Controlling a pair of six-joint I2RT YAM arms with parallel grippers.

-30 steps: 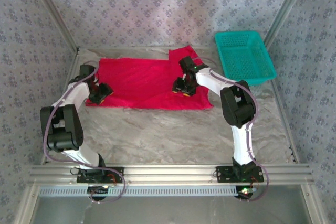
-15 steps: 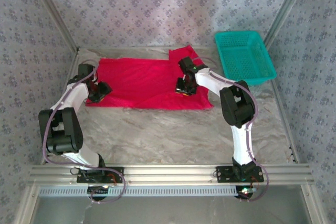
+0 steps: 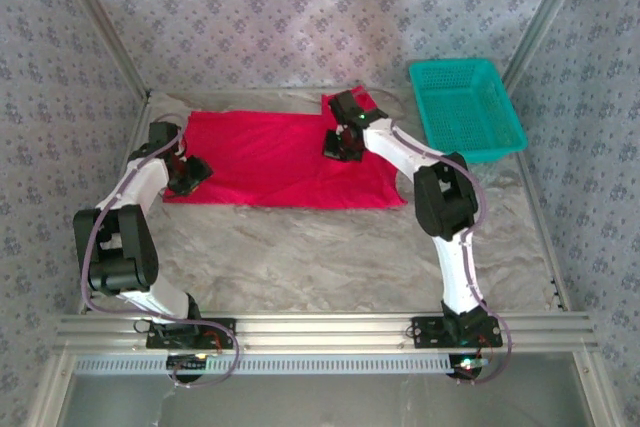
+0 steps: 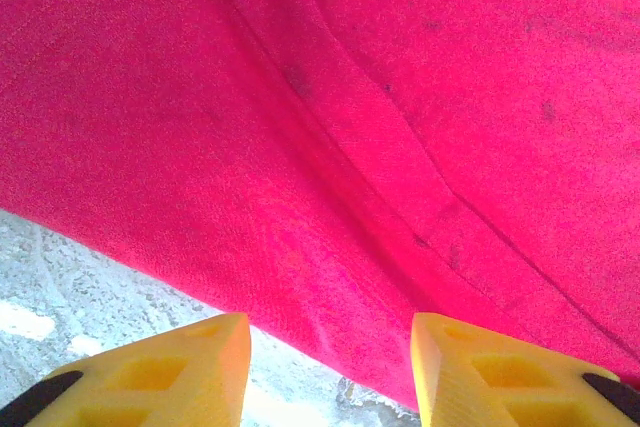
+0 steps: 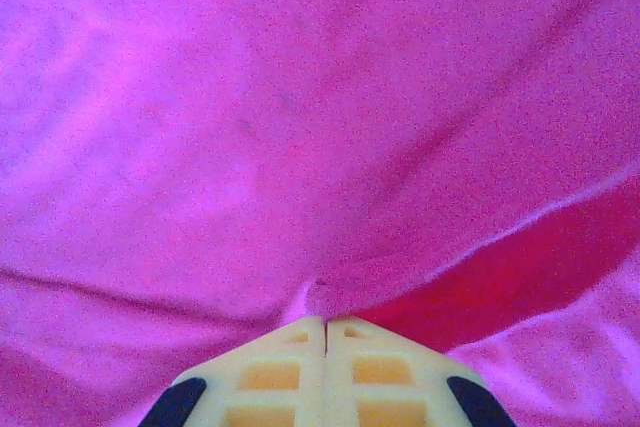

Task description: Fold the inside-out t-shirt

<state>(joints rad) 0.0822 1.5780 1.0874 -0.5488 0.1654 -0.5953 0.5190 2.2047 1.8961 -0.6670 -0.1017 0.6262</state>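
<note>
lying pinched in the right pincer, t-shirt fold

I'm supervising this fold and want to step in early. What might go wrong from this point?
The right jaws are shut on just a small pinch of the t-shirt; it may slip out, or only one layer may lift.
The left jaws stand open at the shirt's edge, gripping nothing, so a pull from the right may drag and bunch the cloth.

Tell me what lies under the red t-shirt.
The marbled table shows past the near edge of the t-shirt, which lies on it. Anything else beneath the cloth is covered.
</note>
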